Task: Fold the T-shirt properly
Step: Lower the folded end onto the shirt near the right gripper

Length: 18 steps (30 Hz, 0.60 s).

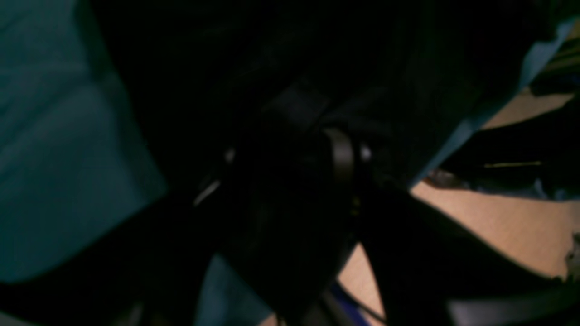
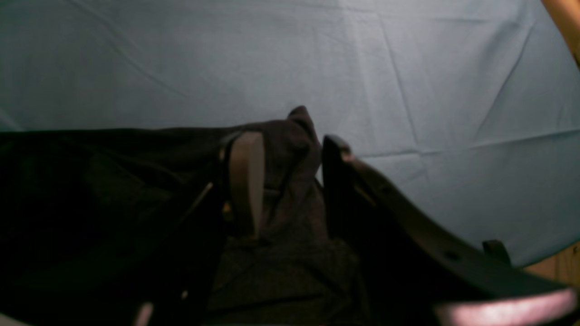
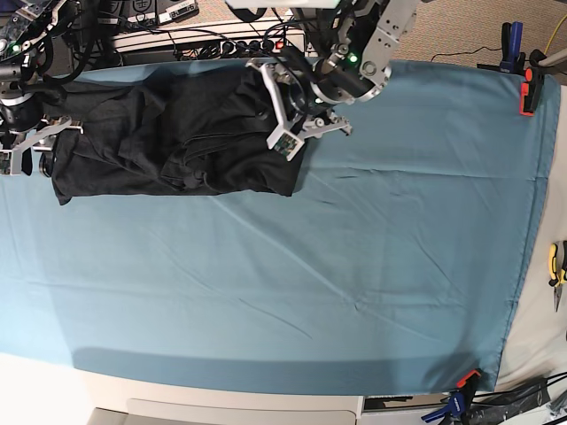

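The black T-shirt [image 3: 168, 133] lies bunched in a long heap at the far left of the teal table cloth [image 3: 354, 266]. My left gripper [image 3: 301, 128] sits at the shirt's right end with its white fingers spread and one finger resting over the fabric. The left wrist view is dark and blurred, with the T-shirt [image 1: 362, 68] filling it around the left gripper [image 1: 290, 154]. My right gripper [image 3: 31, 146] is at the shirt's left end. In the right wrist view a peaked fold of the T-shirt [image 2: 290, 190] fills the gap of the right gripper [image 2: 290, 149].
Cables and electronics [image 3: 177, 35] crowd the far edge behind the shirt. An orange clamp [image 3: 529, 88] and a blue-and-orange clamp [image 3: 465, 385] pin the cloth at the right corners. Yellow pliers [image 3: 556, 266] lie off the right edge. Wooden floor [image 1: 498, 222] shows past the cloth's edge.
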Motion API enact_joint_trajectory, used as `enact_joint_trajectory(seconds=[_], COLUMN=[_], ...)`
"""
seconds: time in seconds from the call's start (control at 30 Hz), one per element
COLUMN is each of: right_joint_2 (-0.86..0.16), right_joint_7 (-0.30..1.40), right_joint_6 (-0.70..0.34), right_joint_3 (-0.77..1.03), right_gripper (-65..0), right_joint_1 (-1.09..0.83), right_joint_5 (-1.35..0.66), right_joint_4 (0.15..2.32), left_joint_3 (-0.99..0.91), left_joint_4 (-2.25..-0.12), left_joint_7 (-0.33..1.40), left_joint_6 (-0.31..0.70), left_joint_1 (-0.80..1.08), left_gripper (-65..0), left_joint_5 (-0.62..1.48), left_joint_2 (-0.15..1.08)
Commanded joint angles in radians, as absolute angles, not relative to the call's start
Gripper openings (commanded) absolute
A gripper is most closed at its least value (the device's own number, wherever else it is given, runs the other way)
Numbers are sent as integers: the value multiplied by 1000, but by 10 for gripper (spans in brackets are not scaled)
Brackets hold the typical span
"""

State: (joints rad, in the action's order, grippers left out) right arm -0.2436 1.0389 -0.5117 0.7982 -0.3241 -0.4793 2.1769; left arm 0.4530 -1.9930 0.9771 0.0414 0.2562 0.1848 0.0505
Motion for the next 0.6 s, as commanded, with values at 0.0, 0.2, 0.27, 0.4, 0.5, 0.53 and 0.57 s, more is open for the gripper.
enact_joint_trajectory(seconds=[0.0,0.2,0.27,0.4,0.5,0.53,0.57], right_joint_2=[-258,-258,-258,-258,-261,-261,-261], right_joint_7=[1013,1013,1013,1014,1013,1013,1013], right_joint_6=[-504,-505,-504,-505,-505,-505,-505], right_joint_3=[804,804,804,804,804,804,804], right_gripper=[-429,-429,-429,-429,-429,-429,-429], right_joint_1=[-322,-322,-322,-322,-321,-321,-321], right_joint_5=[-500,-508,-508,-508,-508,-508,-508], right_joint_4=[2191,2191,2191,2191,2191,2191,2191], left_joint_3=[455,455,455,455,455,455,455], left_joint_4=[-1995,-1882,-1861,-1861,-1861,-1861,-1861], left_joint_7=[952,943,950,973,997,1005,1014], left_joint_6=[44,46,49,48,48,48,48], left_joint_1=[249,195,176,168,169,169,169], left_gripper=[-396,-396,-396,-396,-396,-396,-396], left_joint_5=[205,213,206,149,107,103,102], left_joint_2=[35,-1,-3,-2,1,3,5])
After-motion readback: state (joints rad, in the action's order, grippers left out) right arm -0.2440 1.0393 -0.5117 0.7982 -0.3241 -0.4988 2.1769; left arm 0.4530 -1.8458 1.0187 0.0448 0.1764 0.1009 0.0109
